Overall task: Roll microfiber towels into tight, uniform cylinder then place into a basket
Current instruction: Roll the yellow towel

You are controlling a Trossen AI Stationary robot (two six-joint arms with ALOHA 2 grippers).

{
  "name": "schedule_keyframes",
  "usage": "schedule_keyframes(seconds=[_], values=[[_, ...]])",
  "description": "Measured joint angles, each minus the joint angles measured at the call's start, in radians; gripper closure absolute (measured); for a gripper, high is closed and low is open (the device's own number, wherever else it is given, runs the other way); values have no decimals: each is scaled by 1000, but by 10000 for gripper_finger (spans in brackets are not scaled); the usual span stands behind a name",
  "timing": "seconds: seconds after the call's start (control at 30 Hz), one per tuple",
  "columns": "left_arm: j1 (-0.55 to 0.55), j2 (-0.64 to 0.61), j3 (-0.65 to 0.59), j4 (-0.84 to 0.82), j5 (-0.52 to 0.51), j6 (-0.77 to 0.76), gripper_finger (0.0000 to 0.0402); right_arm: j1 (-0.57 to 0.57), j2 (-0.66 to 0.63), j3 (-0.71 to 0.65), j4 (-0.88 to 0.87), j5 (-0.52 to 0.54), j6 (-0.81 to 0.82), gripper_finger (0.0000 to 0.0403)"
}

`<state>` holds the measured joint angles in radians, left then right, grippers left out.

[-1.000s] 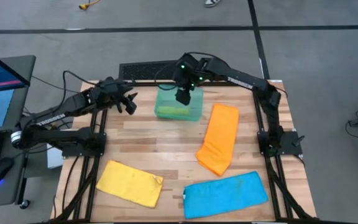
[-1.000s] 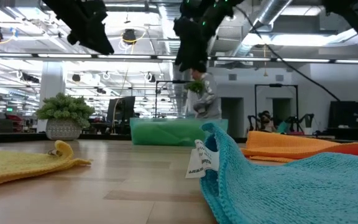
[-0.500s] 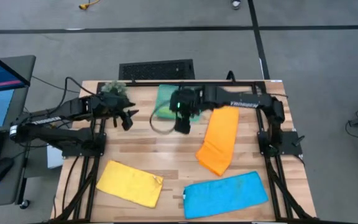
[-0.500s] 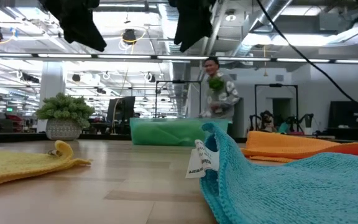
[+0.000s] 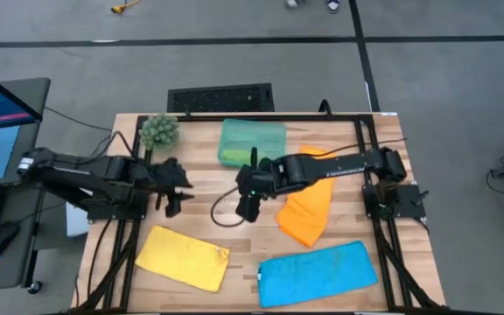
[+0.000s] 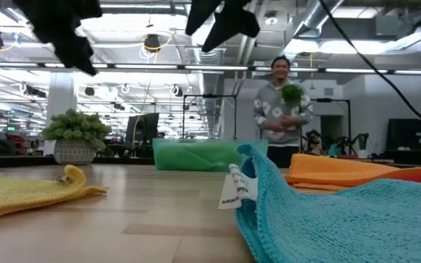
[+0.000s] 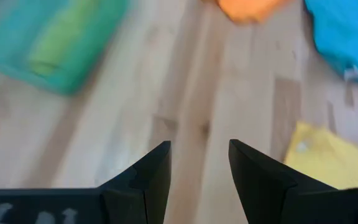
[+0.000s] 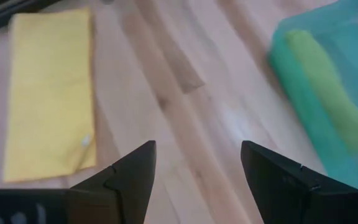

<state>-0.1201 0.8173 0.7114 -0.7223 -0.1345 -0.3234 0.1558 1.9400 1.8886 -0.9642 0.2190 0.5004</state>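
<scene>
An overhead picture shows a wooden worktop with two dark robot arms above it. The basket, a translucent teal bin, sits at upper centre of the frame with a rolled green towel already inside it. Three towels lie flat and unrolled: the orange towel right of centre, the yellow towel at lower left, and the blue towel at lower right.

The right claw hangs over bare wood in the middle of the frame, fingers spread apart and holding nothing. The left claw hovers left of centre, also open and empty.

The orange towel lies just to the right of the right claw, its long axis running nearly top to bottom of the frame with a slight lean. The yellow towel lies just below the left claw, its long axis sloping from upper left to lower right. So the right arm looks nearer the orange towel and the left arm nearer the yellow one; which will be rolled next cannot be told. The blue towel is farther from both.

A spiky green plant ball rests at the worktop's upper left.
</scene>
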Motion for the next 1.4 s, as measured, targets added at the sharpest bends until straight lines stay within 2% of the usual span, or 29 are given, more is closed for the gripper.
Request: schedule_keyframes(seconds=[0.17, 0.33, 0.57, 0.7, 0.87, 1.1, 1.2, 1.4], values=[[-122, 0, -91, 23, 1, -100, 249, 27, -2, 0, -32, 121, 74, 143], [-245, 0, -158, 22, 7, -217, 249, 15, -34, 1, -79, 128, 69, 143], [-407, 8, -218, 43, 43, -416, 249, -9, -67, 2, -170, 128, -61, 143], [-490, 8, -263, 107, 98, -607, 249, -4, -73, -1, -241, 126, -146, 143], [-570, 21, -273, 124, 49, -783, 249, 1, -77, 0, -299, 126, -242, 143], [-658, 157, -273, 125, 100, -916, 249, 1, -79, 0, -388, 126, -304, 143], [-667, 237, -273, 116, 73, -987, 249, 1, -79, 0, -390, 126, -322, 143], [-664, 377, -264, 62, 86, -1089, 249, 1, -79, 0, -388, 126, -325, 143]])
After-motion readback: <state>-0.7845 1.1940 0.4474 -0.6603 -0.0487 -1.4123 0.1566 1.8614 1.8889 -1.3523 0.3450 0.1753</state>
